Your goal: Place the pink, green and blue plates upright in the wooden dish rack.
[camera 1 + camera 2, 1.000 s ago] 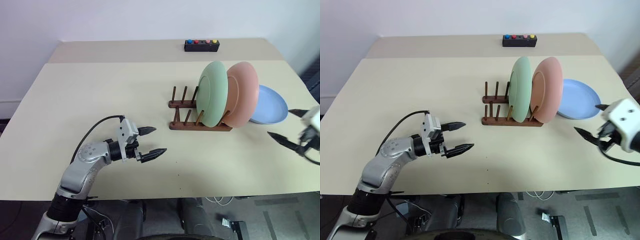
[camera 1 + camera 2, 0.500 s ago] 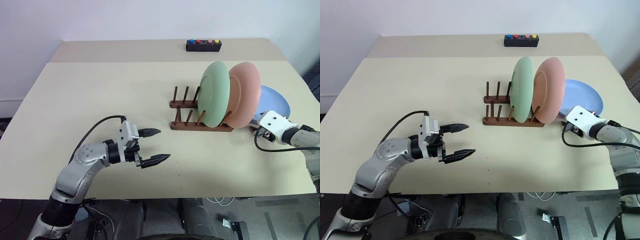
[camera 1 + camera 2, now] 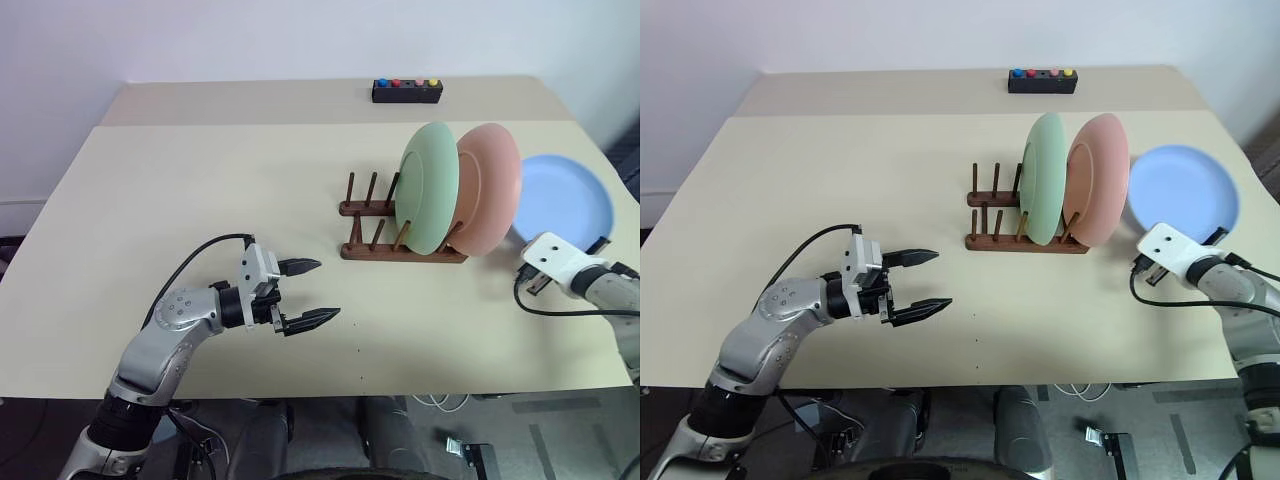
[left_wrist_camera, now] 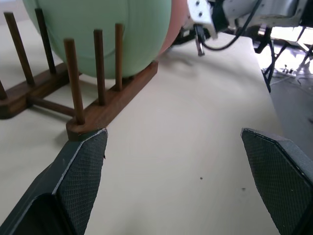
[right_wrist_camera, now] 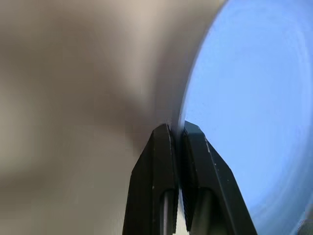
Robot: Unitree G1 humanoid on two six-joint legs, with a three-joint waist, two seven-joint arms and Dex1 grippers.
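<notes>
The wooden dish rack (image 3: 372,251) stands right of the table's middle. The green plate (image 3: 428,186) and the pink plate (image 3: 494,188) stand upright in its right-hand slots. The blue plate (image 3: 562,194) is tilted up off the table just right of the pink plate. My right gripper (image 5: 176,129) is shut on the blue plate's near rim (image 5: 244,98), its white wrist block (image 3: 551,255) below the plate. My left gripper (image 3: 327,289) hovers open and holding nothing over the table, left of the rack, pointing toward it.
A small black box with coloured buttons (image 3: 405,90) sits at the table's far edge behind the rack. The rack's left pegs (image 4: 73,78) hold nothing. The table's right edge (image 3: 620,190) runs close beside the blue plate.
My right gripper reached in to the blue plate's near edge and shut on its rim. The plate went from lying flat to tilted up. The left gripper stayed put.
</notes>
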